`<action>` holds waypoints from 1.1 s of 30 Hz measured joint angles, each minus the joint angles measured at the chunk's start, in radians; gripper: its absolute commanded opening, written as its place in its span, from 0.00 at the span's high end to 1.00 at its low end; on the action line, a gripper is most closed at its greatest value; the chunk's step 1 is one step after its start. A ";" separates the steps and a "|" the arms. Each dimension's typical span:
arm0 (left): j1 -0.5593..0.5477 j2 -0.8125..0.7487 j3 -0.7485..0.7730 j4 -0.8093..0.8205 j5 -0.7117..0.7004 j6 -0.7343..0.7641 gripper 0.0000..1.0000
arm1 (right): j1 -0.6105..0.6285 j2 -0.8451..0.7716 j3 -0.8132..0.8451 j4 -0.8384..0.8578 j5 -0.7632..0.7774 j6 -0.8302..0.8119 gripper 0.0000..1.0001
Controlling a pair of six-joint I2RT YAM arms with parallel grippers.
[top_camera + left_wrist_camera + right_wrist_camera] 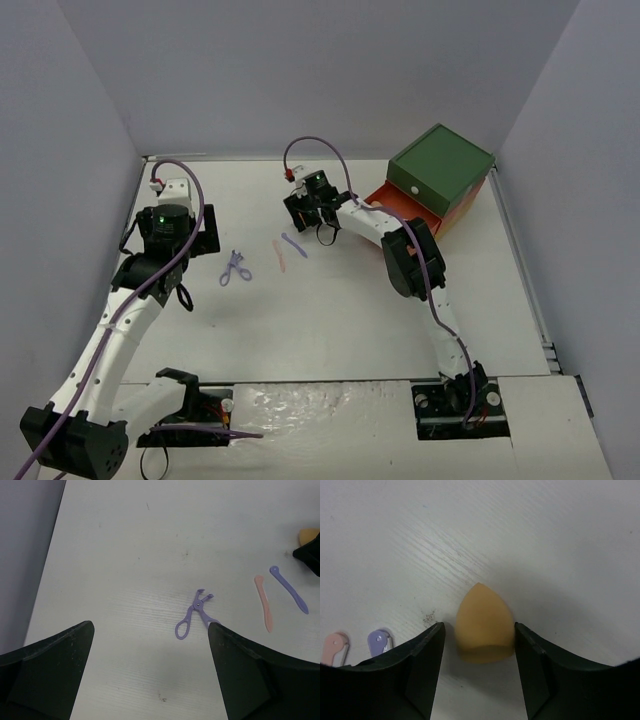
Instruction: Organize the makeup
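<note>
Your right claw (479,630) straddles the tan egg-shaped foam sponge (484,622) lying on the white worktop (555,535). It is part-open, one side just touching and a sliver free at the other, gripping nothing. If you close off-centre, the tapered body may squirt forward or roll. Its pointed tip faces away from the wrist, long axis running between the fingers (420,670). Your left claw (151,627) hangs wide open and empty near the lilac plastic scissor-like tool (194,614).

Between your claws lie the pink stick (332,647) and lilac stick (380,641).
</note>
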 measured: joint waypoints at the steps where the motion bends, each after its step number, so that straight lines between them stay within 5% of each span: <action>1: 0.001 0.000 0.000 0.000 0.003 0.000 0.03 | 0.000 0.004 0.003 0.005 0.003 0.000 0.59; 4: 0.001 0.001 0.000 0.001 0.008 0.000 0.03 | 0.000 0.008 0.008 0.010 0.004 0.004 0.77; 8: 0.004 0.005 0.000 0.001 0.018 0.000 0.03 | 0.000 0.008 0.008 0.013 0.007 0.004 0.88; 17: 0.007 0.010 0.000 0.003 0.025 0.000 0.03 | 0.000 -0.255 -0.179 -0.013 0.044 0.001 0.89; 28: 0.014 0.010 0.000 0.003 0.032 0.000 0.03 | -0.095 -0.896 -0.587 0.041 0.228 0.066 0.78; 33: 0.015 0.010 0.000 0.003 0.033 0.000 0.03 | -0.206 -0.948 -0.704 0.005 0.273 0.112 0.51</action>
